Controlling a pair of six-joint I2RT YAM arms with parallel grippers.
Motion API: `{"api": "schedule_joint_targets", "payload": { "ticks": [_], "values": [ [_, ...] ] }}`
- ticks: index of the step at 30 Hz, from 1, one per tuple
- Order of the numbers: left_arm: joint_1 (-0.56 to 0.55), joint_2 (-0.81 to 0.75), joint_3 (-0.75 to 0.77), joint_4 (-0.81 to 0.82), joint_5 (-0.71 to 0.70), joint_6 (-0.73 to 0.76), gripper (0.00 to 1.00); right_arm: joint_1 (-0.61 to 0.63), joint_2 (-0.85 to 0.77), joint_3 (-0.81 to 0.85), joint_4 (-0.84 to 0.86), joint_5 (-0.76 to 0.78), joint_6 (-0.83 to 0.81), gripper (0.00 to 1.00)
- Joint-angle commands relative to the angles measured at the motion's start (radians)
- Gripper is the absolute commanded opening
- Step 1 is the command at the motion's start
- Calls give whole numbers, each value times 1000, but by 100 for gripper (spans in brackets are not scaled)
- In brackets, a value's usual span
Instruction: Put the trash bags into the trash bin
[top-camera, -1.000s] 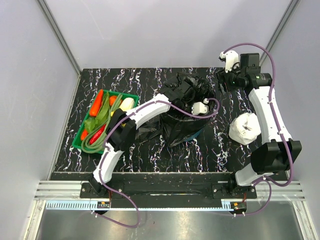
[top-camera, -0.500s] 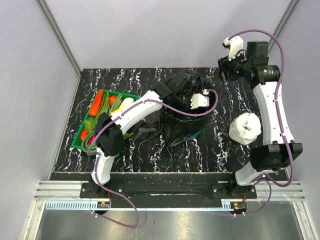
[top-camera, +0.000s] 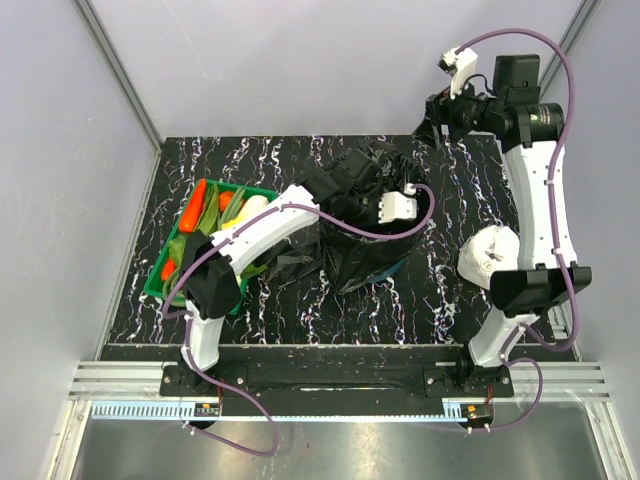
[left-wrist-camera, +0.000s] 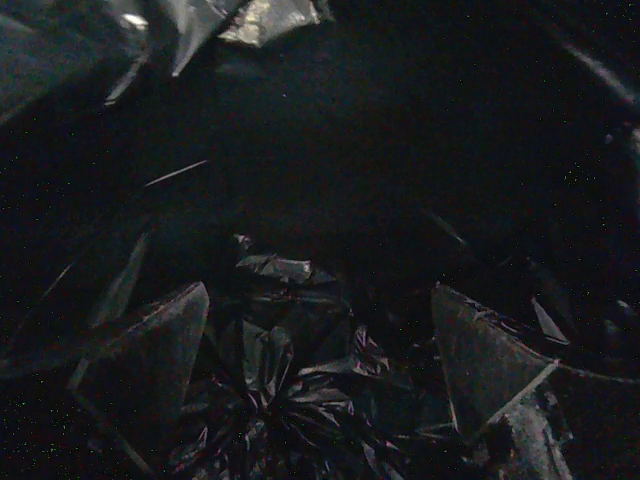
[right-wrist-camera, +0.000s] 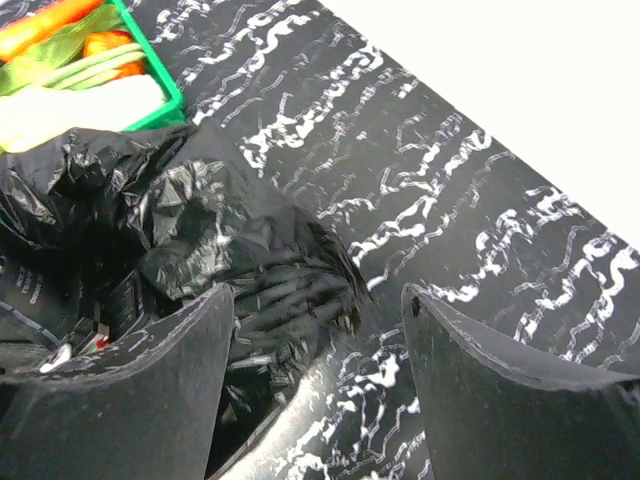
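We find our left fingers (left-wrist-camera: 150, 370) spread wide and empty inside the trash bin (top-camera: 396, 268), the crumpled trash bag (left-wrist-camera: 285, 380) just ahead between them, while our right fingers (right-wrist-camera: 150, 400), parted and empty, hover well off.

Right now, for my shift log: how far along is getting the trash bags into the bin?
Done: a black bag lines the bin, with a crumpled bundle at its bottom. In hand: the left pincer sits open inside the bin, gripping nothing; the right pincer hangs open beyond it. Left: a flap of film lies on the table, probably needing tucking.
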Motion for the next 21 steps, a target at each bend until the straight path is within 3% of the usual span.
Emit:
{"api": "schedule_joint_targets", "payload": {
  "ticks": [1, 13, 15, 21],
  "values": [
    [-12, -92, -8, 8, -5, -4, 99, 45, 104, 127, -114, -113, -26, 75],
    [-17, -94, -22, 5, -17, 17, 99, 122, 323, 299, -183, -155, -86, 76],
    [-18, -92, -25, 3, -23, 20, 99, 129, 345, 306, -183, -152, -89, 71],
    [-18, -83, -27, 5, -8, 27, 99, 131, 373, 319, -143, -140, -54, 45]
  ]
}}
